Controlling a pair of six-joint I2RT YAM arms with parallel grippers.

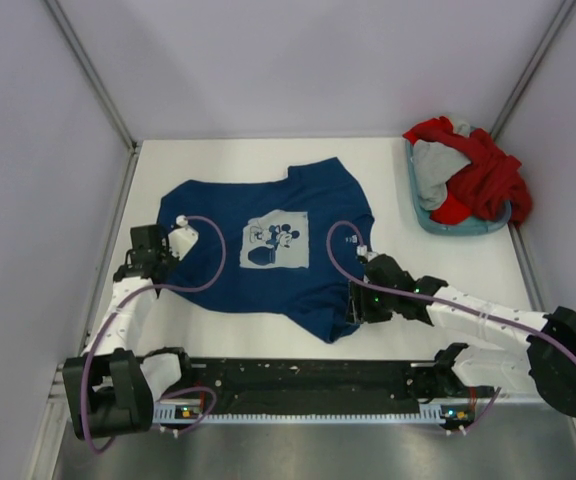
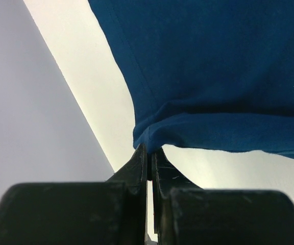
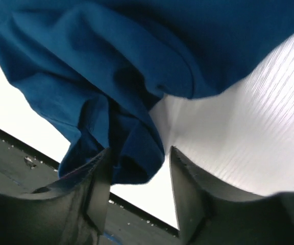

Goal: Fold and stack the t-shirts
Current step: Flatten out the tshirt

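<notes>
Top external view: a navy t-shirt of soft, matte cloth lies spread face up on the smooth white tabletop, its collar toward the right side. A pale square print of a cartoon mouse sits at the middle of its chest. The near edge is uneven and sags lowest at the near right corner. At the far right stands a light blue plastic basket, heaped with a crumpled red t-shirt and a grey t-shirt that spill over its rim.

In the left wrist view the left claw is pinched together on the shirt's left edge. Its dark fingers are almost touching, and a folded, stitched hem corner is caught right at the tips. The cloth rises from them in a smooth, taut sheet, with bare tabletop on either side.

In the right wrist view the right claw stands spread apart at the shirt's near right corner. A loose, deeply creased bunch of navy cloth hangs down between its fingers and rests against the left one. The other finger is clear of the cloth.
</notes>
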